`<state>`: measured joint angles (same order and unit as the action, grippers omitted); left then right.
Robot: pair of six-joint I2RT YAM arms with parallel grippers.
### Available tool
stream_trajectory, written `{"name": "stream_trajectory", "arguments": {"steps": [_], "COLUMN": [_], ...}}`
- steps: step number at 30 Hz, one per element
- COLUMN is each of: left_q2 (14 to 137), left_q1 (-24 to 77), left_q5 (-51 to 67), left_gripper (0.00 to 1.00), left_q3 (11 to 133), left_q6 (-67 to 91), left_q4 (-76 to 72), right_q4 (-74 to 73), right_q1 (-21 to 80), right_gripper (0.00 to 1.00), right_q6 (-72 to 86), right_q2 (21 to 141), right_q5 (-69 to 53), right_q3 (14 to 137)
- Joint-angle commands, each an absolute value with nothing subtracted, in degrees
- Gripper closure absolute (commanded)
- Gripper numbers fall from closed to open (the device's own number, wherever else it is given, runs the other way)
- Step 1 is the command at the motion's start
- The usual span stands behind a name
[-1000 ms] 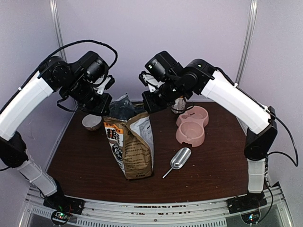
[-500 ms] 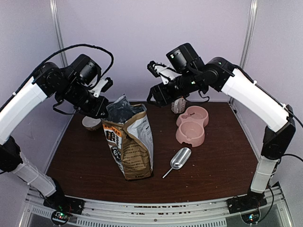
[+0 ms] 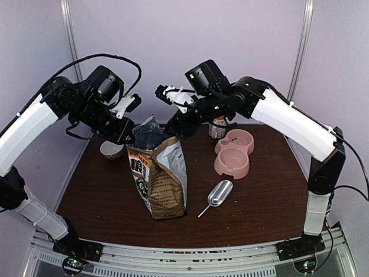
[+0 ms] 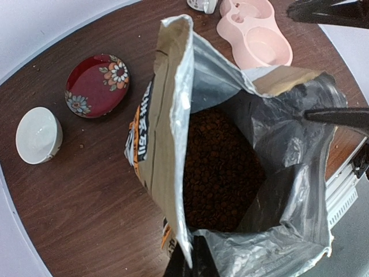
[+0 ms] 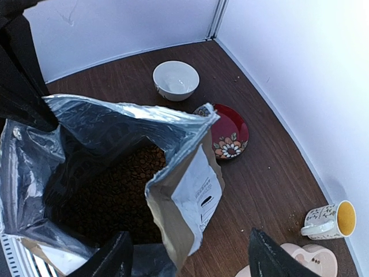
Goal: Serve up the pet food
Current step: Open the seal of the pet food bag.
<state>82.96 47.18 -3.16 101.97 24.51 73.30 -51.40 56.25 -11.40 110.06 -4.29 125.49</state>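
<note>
The tall tan paper bag point(image 3: 160, 179) stands open in the middle of the table. Brown pet food point(image 4: 222, 167) fills its foil-lined inside, which also shows in the right wrist view point(image 5: 115, 190). My left gripper point(image 3: 128, 137) is shut on the bag's left rim, and the pinched edge runs between its fingers point(image 4: 193, 262). My right gripper point(image 3: 174, 127) hovers open over the bag's right rim. The rim's folded corner lies between the spread fingers point(image 5: 190, 259) without touching them.
A pink double pet bowl point(image 3: 233, 153) sits right of the bag, with a metal scoop point(image 3: 219, 193) in front of it. A mug point(image 3: 217, 128) stands behind the pink bowl. A white bowl point(image 3: 111, 149) and a red flowered saucer point(image 4: 97, 85) lie behind and left of the bag.
My right gripper let go of the bag's rim, opened, swung up and right, then came back left over the bag. The left gripper kept its hold.
</note>
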Motion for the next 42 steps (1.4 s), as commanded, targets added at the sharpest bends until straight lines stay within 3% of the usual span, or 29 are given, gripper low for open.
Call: {"name": "stream_trajectory", "arguments": {"steps": [1,6,13,18,25,34,39,42], "left_q2": [82.4,82.3,81.5,80.6,79.6,78.1,77.9,76.8], "left_q1": [46.9,46.9,47.0,46.9,47.0,46.9,46.9,47.0], "left_q5": [-1.5,-1.4,-1.9,-2.2,-2.5,-2.8,-3.4,-3.8], "left_gripper": [1.00,1.00,1.00,1.00,1.00,1.00,1.00,0.93], "left_q3": [103.2,103.1,102.4,102.1,101.3,99.8,99.5,97.3], "left_q6": [22.8,22.7,22.5,22.2,22.5,23.5,23.8,24.0], "left_q4": [65.3,65.3,65.3,65.4,65.7,65.6,65.1,63.5], "right_q4": [-50.7,-52.6,-52.3,-51.5,-47.8,-44.2,-46.5,-46.4], "right_q1": [56.9,56.9,56.7,55.4,52.4,51.5,51.9,52.5], "right_gripper": [0.31,0.37,0.68,0.79,0.77,0.65,0.54,0.45], "right_q6": [-16.7,-19.1,-19.9,-19.0,-14.4,-12.7,-12.1,-9.3], "right_q2": [114.1,119.0,121.8,121.8,123.0,123.8,120.4,115.3], "right_q5": [-4.1,-2.2,3.5,9.8,14.8,23.7,11.6,3.4], "right_q3": [130.4,134.7,136.7,136.6,138.2,138.0,137.6,134.7]}}
